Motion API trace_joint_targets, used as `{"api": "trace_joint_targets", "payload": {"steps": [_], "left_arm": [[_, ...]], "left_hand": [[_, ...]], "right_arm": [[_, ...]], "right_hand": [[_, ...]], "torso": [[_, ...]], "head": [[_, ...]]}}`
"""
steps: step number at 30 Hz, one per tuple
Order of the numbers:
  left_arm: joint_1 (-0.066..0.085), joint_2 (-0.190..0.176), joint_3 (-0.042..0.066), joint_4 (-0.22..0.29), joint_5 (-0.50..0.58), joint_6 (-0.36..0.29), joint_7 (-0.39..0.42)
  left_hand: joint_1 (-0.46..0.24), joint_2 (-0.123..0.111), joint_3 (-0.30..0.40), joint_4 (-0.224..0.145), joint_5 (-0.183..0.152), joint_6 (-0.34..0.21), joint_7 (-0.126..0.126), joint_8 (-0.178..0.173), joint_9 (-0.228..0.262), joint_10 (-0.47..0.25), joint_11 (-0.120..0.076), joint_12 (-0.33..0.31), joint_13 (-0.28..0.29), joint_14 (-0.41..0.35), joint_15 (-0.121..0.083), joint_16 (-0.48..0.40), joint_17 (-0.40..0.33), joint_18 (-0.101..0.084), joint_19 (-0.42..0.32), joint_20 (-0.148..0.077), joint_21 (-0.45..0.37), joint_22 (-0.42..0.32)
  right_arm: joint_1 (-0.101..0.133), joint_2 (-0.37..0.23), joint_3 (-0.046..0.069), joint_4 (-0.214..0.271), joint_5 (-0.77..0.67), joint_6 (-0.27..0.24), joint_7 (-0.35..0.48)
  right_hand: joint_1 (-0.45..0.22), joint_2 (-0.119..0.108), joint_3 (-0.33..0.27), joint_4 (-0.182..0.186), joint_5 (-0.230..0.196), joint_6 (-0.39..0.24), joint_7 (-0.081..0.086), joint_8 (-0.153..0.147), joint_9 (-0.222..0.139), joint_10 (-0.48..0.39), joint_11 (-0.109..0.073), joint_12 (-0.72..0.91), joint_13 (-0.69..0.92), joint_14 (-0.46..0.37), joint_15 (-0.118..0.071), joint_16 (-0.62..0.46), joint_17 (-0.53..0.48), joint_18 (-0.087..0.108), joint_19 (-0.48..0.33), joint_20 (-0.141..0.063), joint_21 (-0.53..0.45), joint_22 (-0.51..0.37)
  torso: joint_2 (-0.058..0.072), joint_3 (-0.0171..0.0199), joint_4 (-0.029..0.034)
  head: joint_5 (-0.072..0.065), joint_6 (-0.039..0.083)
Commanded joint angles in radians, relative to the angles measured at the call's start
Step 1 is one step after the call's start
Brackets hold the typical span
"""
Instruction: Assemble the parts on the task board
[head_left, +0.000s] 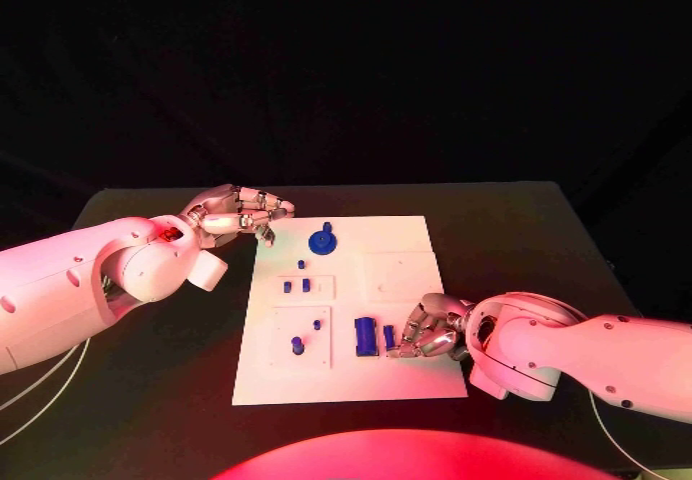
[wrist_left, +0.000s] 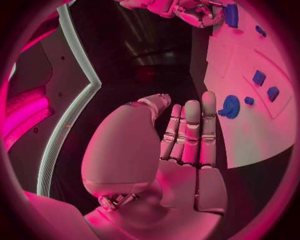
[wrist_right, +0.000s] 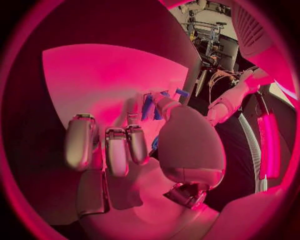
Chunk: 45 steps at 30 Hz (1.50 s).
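Note:
The white task board (head_left: 397, 245) lies in the middle of the black table. Blue parts on it: a round part (head_left: 323, 240) near the far edge, small pegs (head_left: 296, 287) in the middle, a tall block (head_left: 365, 337) and a thin piece (head_left: 389, 338) near the front. My right hand (head_left: 426, 330) hovers over the board's front right, its fingertips at the thin piece; whether they grip it is hidden. The right wrist view shows curled fingers (wrist_right: 115, 150) and the thumb reaching among blue pieces (wrist_right: 147, 106). My left hand (head_left: 238, 215) hovers at the board's far left corner, fingers (wrist_left: 190, 132) stretched out, holding nothing.
The left wrist view shows the board (wrist_left: 262, 135) with the round part (wrist_left: 229, 106) just beyond my left fingertips and two square pegs (wrist_left: 265, 85) farther on. Bare black table (head_left: 173, 370) surrounds the board on every side.

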<state>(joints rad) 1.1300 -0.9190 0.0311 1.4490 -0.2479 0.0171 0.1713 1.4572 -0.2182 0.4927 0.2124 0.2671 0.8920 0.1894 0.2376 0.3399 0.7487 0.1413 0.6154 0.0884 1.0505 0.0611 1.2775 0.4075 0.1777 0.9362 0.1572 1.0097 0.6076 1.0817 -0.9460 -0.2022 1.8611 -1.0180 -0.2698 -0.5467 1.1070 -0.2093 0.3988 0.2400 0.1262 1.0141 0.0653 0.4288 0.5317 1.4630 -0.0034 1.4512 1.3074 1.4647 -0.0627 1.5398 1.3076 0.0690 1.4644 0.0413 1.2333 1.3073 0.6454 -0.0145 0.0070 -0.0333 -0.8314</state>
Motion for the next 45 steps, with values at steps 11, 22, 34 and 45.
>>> {"api": "trace_joint_targets", "payload": {"steps": [11, 22, 34, 45], "left_arm": [[0.001, 0.001, 0.0, 0.002, -0.001, 0.012, 0.004], [0.0, 0.001, 0.0, 0.003, 0.0, 0.01, 0.005], [-0.002, 0.014, -0.016, -0.016, 0.076, -0.059, 0.061], [-0.007, 0.096, -0.024, -0.134, 0.212, -0.201, 0.186]], "left_hand": [[0.001, 0.011, 0.001, -0.006, 0.001, -0.008, -0.001, 0.005, 0.002, -0.007, -0.001, 0.006, 0.001, -0.001, 0.003, 0.004, -0.001, 0.008, 0.007, 0.002, -0.005, -0.001], [0.001, 0.012, 0.001, -0.006, 0.001, -0.008, -0.001, 0.006, 0.002, -0.007, -0.001, 0.007, 0.0, -0.001, 0.004, 0.004, -0.001, 0.008, 0.007, 0.002, -0.006, -0.001], [-0.004, 0.01, -0.001, -0.003, 0.0, -0.013, 0.0, 0.005, 0.002, -0.004, -0.001, 0.01, 0.001, -0.003, 0.004, 0.004, -0.002, 0.007, 0.007, 0.003, -0.007, -0.002], [-0.006, 0.002, -0.006, 0.004, -0.001, -0.029, 0.005, 0.011, 0.005, -0.007, 0.014, 0.016, -0.008, -0.221, 0.032, -0.19, -0.098, 0.001, -0.139, 0.029, -0.176, -0.087]], "right_arm": [[-0.003, 0.029, -0.001, -0.039, -0.018, -0.01, 0.007], [0.006, 0.007, 0.0, -0.024, -0.005, -0.059, 0.065], [0.061, 0.005, 0.003, -0.128, 0.294, -0.179, 0.509], [0.11, 0.117, 0.02, -0.481, 0.673, -0.136, 0.846]], "right_hand": [[0.004, 0.011, -0.003, 0.002, 0.008, 0.008, 0.002, -0.005, -0.002, 0.046, -0.003, 0.007, 0.176, 0.091, -0.005, 0.003, 0.192, -0.011, 0.019, 0.0, 0.005, 0.186], [0.01, 0.006, -0.007, -0.002, 0.008, 0.004, 0.003, -0.007, -0.002, 0.041, -0.003, -0.003, 0.169, 0.09, -0.006, 0.001, 0.186, -0.008, 0.016, -0.001, -0.008, 0.183], [0.068, -0.018, -0.065, -0.012, 0.095, -0.096, 0.048, -0.085, -0.027, -0.024, 0.036, -0.099, 0.099, 0.061, 0.026, -0.057, 0.069, 0.025, -0.051, 0.025, -0.225, 0.13], [0.203, 0.013, -0.003, -0.053, 0.092, -0.184, 0.098, -0.103, -0.029, -0.527, 0.09, -0.771, -0.439, -0.317, 0.085, -0.685, -0.658, 0.107, -0.39, 0.083, -0.993, -0.186]], "torso": [[-0.001, -0.0004, -0.0009], [-0.001, 0.0005, -0.0012], [-0.03, -0.0104, -0.004], [-0.072, -0.0231, -0.0107]], "head": [[-0.001, 0.001], [0.0, 0.007], [0.0, 0.049], [0.008, 0.149]]}}
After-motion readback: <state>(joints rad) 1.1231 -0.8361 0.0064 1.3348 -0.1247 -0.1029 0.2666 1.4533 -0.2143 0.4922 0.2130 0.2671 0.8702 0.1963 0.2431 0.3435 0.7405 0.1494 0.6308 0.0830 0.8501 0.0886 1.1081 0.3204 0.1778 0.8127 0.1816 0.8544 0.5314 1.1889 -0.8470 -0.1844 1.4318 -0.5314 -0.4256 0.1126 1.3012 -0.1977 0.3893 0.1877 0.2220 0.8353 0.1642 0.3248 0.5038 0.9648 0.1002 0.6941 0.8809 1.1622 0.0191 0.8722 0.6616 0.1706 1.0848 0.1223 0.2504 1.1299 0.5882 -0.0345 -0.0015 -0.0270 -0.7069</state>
